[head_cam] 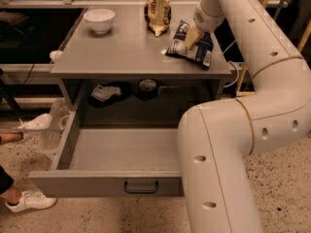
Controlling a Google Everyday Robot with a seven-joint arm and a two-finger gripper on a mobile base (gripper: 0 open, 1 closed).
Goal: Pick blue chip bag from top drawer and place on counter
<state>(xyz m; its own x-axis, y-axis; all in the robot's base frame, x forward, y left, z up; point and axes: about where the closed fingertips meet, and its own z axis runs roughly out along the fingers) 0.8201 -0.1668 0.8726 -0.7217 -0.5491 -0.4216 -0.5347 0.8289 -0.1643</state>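
Note:
The blue chip bag lies on the counter near its right front corner. My gripper reaches down from the upper right and is opening over the bag's upper left part, with the bag resting on the counter. The top drawer is pulled wide open below the counter, and the part of its floor that shows is bare. My arm hides the drawer's right side.
A brown and tan bag stands at the counter's back, and a white bowl sits at the back left. Small items lie in the cavity behind the drawer. A person's white shoe is on the floor at left.

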